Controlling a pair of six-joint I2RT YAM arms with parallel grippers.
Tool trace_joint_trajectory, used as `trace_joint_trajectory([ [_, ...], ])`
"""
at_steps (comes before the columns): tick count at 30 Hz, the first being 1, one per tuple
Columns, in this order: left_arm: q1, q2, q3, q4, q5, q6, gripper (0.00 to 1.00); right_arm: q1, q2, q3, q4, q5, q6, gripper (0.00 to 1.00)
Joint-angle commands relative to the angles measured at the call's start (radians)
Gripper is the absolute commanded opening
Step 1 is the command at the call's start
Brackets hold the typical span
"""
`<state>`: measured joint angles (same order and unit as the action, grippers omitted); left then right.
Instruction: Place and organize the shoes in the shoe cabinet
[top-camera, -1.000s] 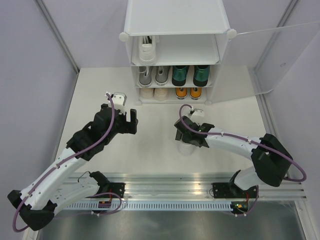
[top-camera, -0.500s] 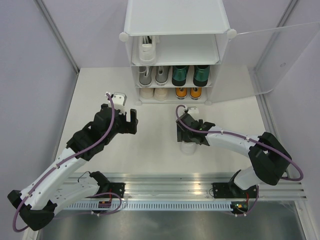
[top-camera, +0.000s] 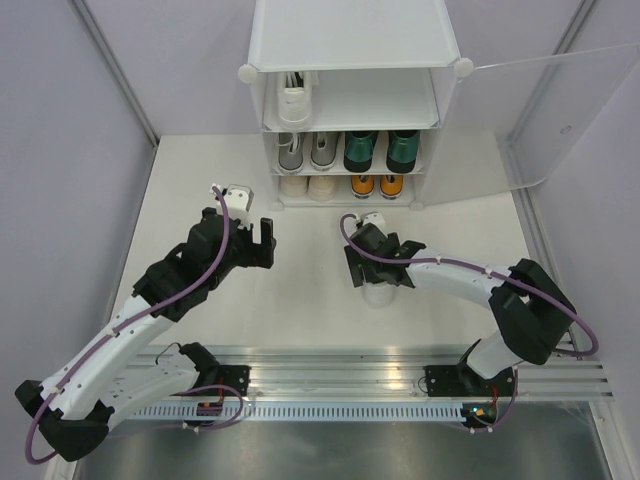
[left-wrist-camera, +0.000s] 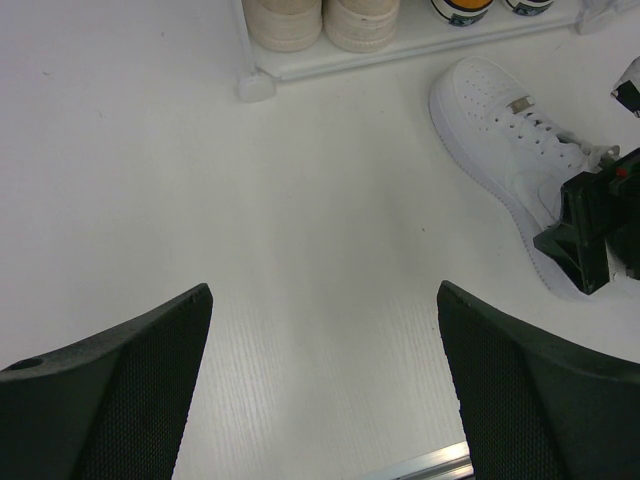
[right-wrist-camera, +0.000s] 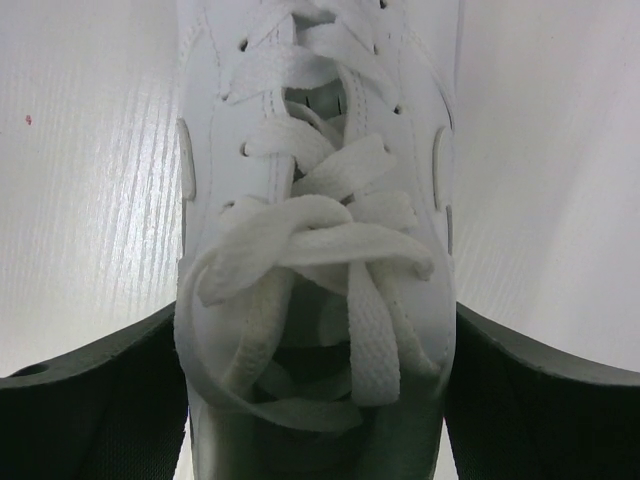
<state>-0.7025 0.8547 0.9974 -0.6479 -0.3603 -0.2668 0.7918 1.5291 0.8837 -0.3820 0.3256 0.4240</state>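
Gaping wide over the white table (top-camera: 300, 300), left claw (left-wrist-camera: 322, 300) hovers, right claw (right-wrist-camera: 315, 320) straddles sneaker (left-wrist-camera: 500, 150).

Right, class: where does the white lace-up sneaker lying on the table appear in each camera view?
Top external: white sneaker centre-right, mostly hidden under the right gripper.
Left wrist: upper right, toe pointing up-left.
Right wrist: fills the centre.
Shared landmark: the right gripper's black fingers flanking it.

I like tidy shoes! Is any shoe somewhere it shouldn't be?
Yes. One white sneaker lies on the table in front of the shoe cabinet, not on a shelf. The other white sneaker, likely its partner, stands alone on the top shelf. The right gripper has a finger on either side of the stray one.
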Motion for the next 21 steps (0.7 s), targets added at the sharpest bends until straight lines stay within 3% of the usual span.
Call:
trace_joint_trajectory([
  [1, 0.0, -0.006, 0.004, 0.033, 0.011, 0.024, 0.95, 0.007, 0.028, 0.047, -0.017, -0.016, 0.061, 0.89],
  [12, 0.0, -0.003, 0.004, 0.033, 0.012, 0.024, 0.95, 0.0, 0.082, 0.051, -0.014, 0.001, 0.16, 0.87],
  [15, 0.0, -0.003, 0.004, 0.031, 0.014, 0.024, 0.95, 0.001, 0.083, 0.032, -0.008, -0.003, 0.159, 0.79],
  [21, 0.0, -0.003, 0.004, 0.031, 0.015, 0.024, 0.95, 0.0, 0.034, 0.034, 0.0, -0.029, 0.133, 0.43],
])
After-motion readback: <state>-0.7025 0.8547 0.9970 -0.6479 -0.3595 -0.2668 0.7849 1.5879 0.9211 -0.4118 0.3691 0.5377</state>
